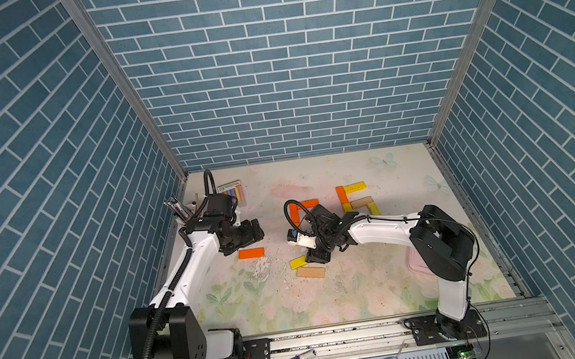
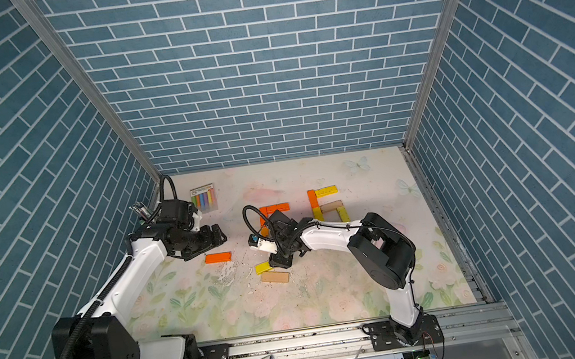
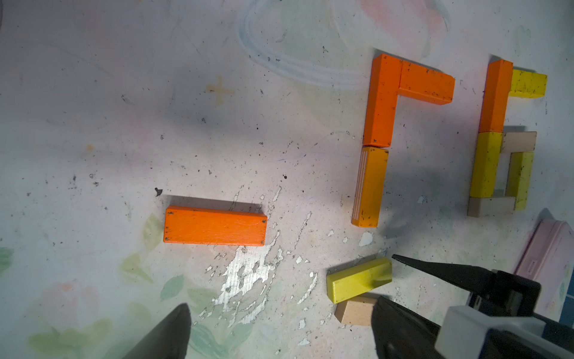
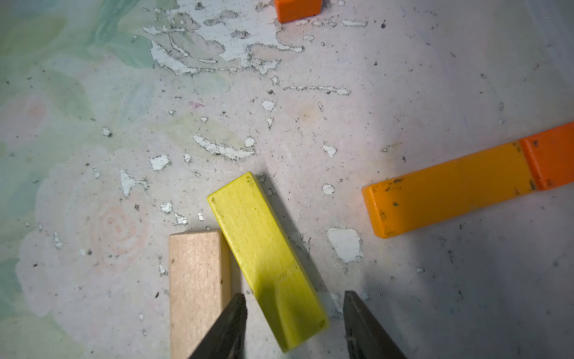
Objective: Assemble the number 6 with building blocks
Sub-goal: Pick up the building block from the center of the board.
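Observation:
A loose yellow block [image 4: 267, 258] lies tilted on the mat, one corner beside a tan block [image 4: 195, 286]. My right gripper [image 4: 295, 296] stands over the yellow block's near end, open, one finger on each side and a gap at each. Both top views show that yellow block [image 1: 298, 262] [image 2: 263, 267] half under the right gripper [image 1: 317, 255]. A lone orange block [image 1: 251, 253] [image 3: 215, 225] lies near the left gripper [image 1: 253, 232] [image 3: 279, 323], which hovers wide open and empty. At the back right stands a complete number 6 [image 1: 340, 194] [image 3: 497, 102]. To its left, two orange bars [image 3: 382, 99] and an amber bar [image 3: 371, 186] form a corner with a stem.
A pack of coloured chalk sticks [image 1: 233, 191] lies at the back left beside a pen holder [image 1: 178, 208]. A pink tray [image 1: 415, 261] [image 3: 546, 255] sits at the right, partly behind the right arm. Peeled white patches [image 1: 262, 270] mark the mat's middle. Brick-patterned walls close three sides.

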### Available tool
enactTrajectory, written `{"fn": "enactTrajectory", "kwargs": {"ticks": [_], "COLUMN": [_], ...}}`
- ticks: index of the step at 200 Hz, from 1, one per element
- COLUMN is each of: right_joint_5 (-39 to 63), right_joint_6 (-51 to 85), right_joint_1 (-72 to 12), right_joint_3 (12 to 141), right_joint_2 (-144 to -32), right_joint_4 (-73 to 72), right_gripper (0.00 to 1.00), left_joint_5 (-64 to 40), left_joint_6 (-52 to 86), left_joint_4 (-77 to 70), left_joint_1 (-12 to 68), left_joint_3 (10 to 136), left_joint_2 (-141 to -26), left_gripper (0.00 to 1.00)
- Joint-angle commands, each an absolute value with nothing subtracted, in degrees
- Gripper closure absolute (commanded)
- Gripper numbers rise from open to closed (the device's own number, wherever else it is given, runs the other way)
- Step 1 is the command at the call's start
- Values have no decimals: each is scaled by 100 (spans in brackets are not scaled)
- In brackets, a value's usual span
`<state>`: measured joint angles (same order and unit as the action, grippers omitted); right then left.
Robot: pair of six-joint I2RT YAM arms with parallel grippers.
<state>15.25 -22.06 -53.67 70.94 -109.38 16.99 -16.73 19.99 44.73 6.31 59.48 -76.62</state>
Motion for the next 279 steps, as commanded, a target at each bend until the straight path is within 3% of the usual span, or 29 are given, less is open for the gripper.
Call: {"fn": "enactTrajectory", "kwargs": {"ticks": [1, 157, 223, 279], "right_joint_5": [1364, 1238, 1146, 954], "right_joint_6": [-2696, -3448, -3769, -4018], "right_joint_1": [-5422, -5546, -5542, -5546], "right_joint_3": [7267, 7763, 7892, 7856], "right_joint_2": [-11098, -11619, -11638, -11285], "right_joint_4": [1928, 2550, 2770, 2619], "right_gripper": [48, 49, 65, 70], "left_joint_5": [-1606, -1592, -1596, -1583], "left_joint_6": [1962, 1960, 1957, 1960], "left_joint_4": [4570, 4588, 4593, 4597], "left_joint_1": [659, 659, 659, 659], "left_joint_3": [5967, 5963, 5966, 5968], "left_joint_2": [-7712, -7727, -7694, -7666], "left_gripper": [8, 8, 8, 8]}}
